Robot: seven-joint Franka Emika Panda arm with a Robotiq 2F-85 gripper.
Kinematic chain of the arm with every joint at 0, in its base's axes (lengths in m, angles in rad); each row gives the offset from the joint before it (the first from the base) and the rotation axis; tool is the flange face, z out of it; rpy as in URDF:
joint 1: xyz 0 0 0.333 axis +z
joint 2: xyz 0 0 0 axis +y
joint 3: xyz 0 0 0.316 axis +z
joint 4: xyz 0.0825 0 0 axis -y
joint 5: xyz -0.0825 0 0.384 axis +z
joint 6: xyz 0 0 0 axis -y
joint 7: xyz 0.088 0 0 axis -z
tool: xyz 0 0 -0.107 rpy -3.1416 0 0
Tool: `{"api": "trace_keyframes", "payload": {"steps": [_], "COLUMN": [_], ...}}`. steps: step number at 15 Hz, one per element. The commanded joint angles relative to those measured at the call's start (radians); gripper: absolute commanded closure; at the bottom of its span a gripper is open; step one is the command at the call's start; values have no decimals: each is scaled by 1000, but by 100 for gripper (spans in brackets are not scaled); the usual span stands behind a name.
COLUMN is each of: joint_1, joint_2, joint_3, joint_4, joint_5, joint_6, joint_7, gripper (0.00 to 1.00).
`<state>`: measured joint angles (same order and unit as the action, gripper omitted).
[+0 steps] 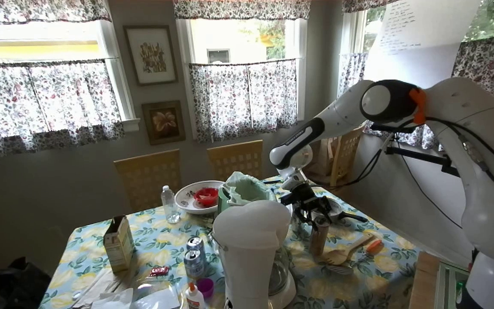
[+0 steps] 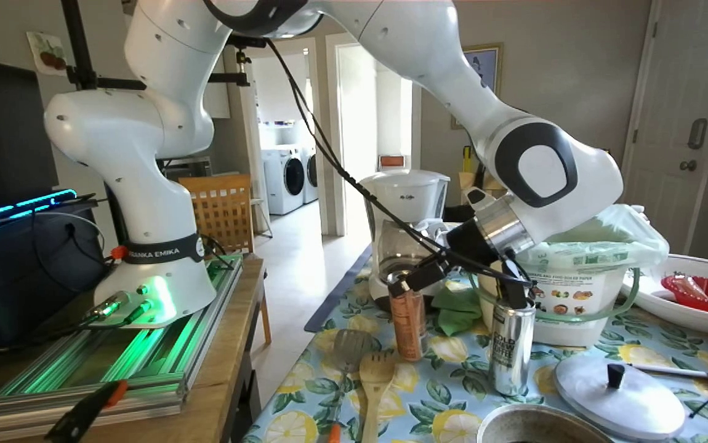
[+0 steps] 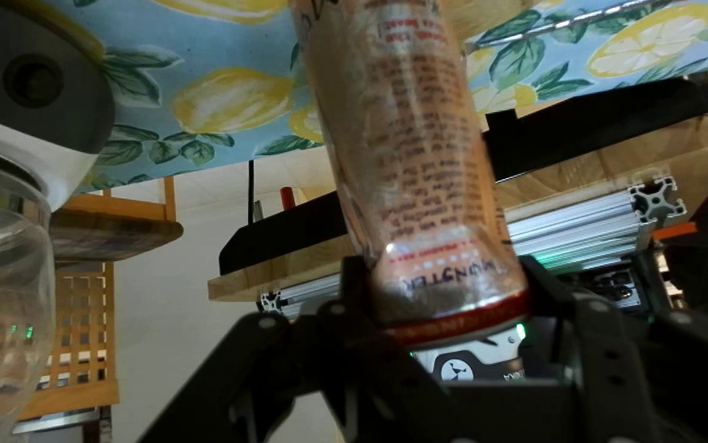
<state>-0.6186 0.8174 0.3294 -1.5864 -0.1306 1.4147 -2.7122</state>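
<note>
Orange can (image 2: 408, 323) in pincer (image 3: 446, 286), red rim (image 3: 465, 321) wrist-view only

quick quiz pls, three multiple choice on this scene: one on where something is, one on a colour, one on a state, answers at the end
1. Where is the red bowl relative to the white bowl?
A) under it
B) inside it
C) apart from it, on a chair

2. What colour is the small cup beside the white bottle?
A) green
B) grey
C) purple

3. How does the gripper stand to the brown can?
A) shut on it
B) open, well above it
C) open, off to one side

1 B: both exterior views show it within the white bowl's rim.
2 C: an exterior view shows its purple wall.
3 A: in the wrist view the jaws clasp the can's top from both sides.
</note>
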Motion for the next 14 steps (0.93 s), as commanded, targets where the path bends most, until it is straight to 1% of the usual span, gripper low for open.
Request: {"api": "trace_keyframes", "payload": {"steps": [1, 3, 4, 5, 6, 7, 8, 9, 14], "joint_1": [-3, -1, 0, 0, 0, 1, 1, 1, -8], "joint_2": [46, 53, 58, 60, 62, 66, 67, 67, 61], "joint_3": [-1, -2, -3, -3, -3, -3, -4, -3, 2], "joint_4": [50, 61, 70, 72, 75, 82, 85, 86, 86], "joint_5": [-6, -7, -7, -7, -7, -8, -7, -7, -4], "joint_6": [-10, -17, -21, -20, -22, -25, -25, -26, -23], "joint_7": [-35, -33, -32, -32, -31, -32, -31, -31, -35], "gripper": [63, 63, 54, 13, 12, 6, 2, 0, 0]}}
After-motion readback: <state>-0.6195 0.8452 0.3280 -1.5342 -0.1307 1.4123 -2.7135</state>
